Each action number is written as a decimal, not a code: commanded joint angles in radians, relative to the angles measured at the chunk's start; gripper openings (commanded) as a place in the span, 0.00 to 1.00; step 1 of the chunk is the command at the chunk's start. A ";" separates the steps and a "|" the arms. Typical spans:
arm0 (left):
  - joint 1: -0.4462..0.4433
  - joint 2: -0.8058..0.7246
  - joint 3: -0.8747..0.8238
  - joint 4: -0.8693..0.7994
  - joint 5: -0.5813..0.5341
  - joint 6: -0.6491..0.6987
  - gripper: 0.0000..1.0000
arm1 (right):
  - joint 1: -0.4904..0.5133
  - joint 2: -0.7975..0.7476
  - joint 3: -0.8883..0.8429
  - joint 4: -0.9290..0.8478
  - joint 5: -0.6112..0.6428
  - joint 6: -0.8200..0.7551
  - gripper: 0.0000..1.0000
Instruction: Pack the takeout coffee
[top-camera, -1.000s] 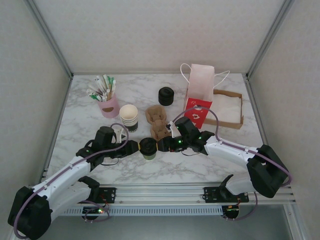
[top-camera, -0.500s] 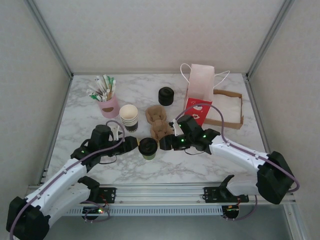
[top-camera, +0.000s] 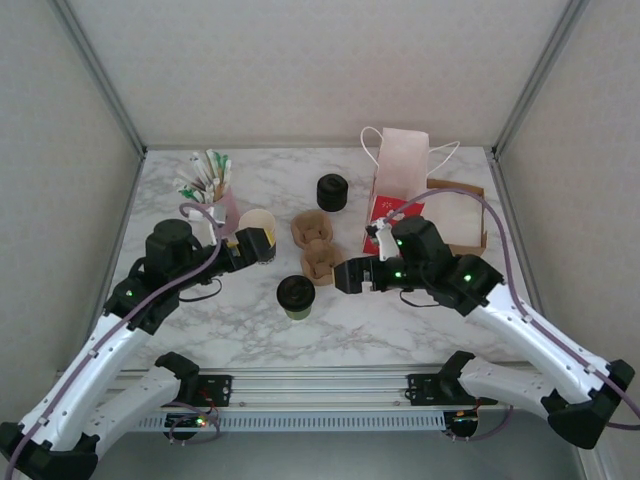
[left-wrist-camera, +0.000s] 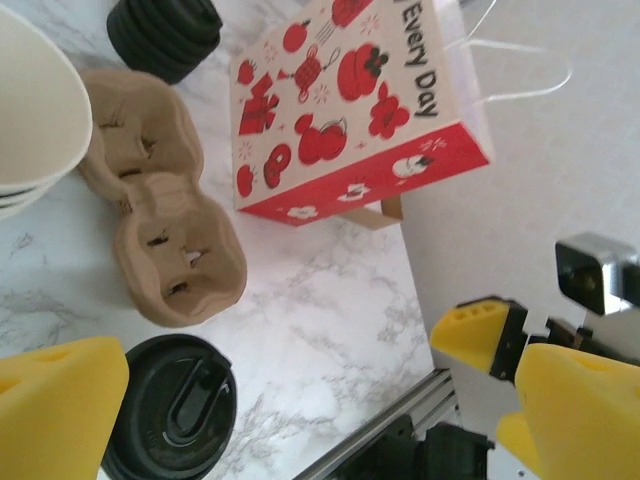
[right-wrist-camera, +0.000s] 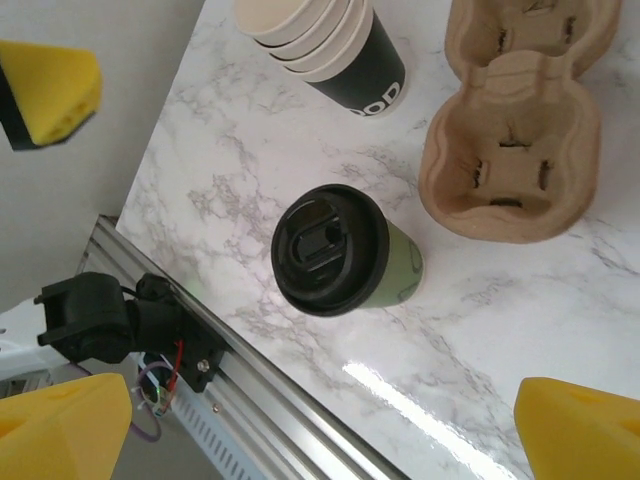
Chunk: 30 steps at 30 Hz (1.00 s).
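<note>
Left gripper (top-camera: 252, 246): jaws spread wide, nothing held, positioned beside the stack of nested cups (top-camera: 258, 228). Takeout coffee cup (top-camera: 297, 297): stood upright on the marble table (top-camera: 400, 320), black lid (right-wrist-camera: 330, 248) seated, untouched between both arms, presumably ready for loading. Pulp cup carrier (top-camera: 315, 245): just behind it, sockets empty. Right gripper (top-camera: 343, 277): likewise spread and empty, pointed toward the cup. Paper bag (top-camera: 402, 170): stood upright behind, judged the destination.

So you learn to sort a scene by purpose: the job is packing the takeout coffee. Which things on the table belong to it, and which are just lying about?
Job: lidded coffee cup, its black lid; probably the pulp cup carrier and paper bag.
Lying about: stack of cups, spare lids, pink pot of sachets, cardboard tray.
</note>
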<state>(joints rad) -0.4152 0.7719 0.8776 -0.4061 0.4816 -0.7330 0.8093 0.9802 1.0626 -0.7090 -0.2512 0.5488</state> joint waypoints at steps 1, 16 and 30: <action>0.001 -0.023 0.037 -0.054 -0.090 -0.049 1.00 | 0.005 -0.028 0.017 -0.150 0.061 -0.032 0.99; 0.001 0.012 0.202 -0.213 -0.476 -0.148 1.00 | 0.006 0.143 0.161 -0.290 0.146 0.025 0.99; 0.001 -0.062 -0.055 -0.051 -0.422 -0.014 1.00 | 0.005 -0.006 0.000 -0.044 0.250 -0.054 0.99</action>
<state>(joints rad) -0.4152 0.7208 0.8593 -0.5514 0.0303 -0.7380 0.8093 0.9695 1.0168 -0.7979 -0.0711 0.5117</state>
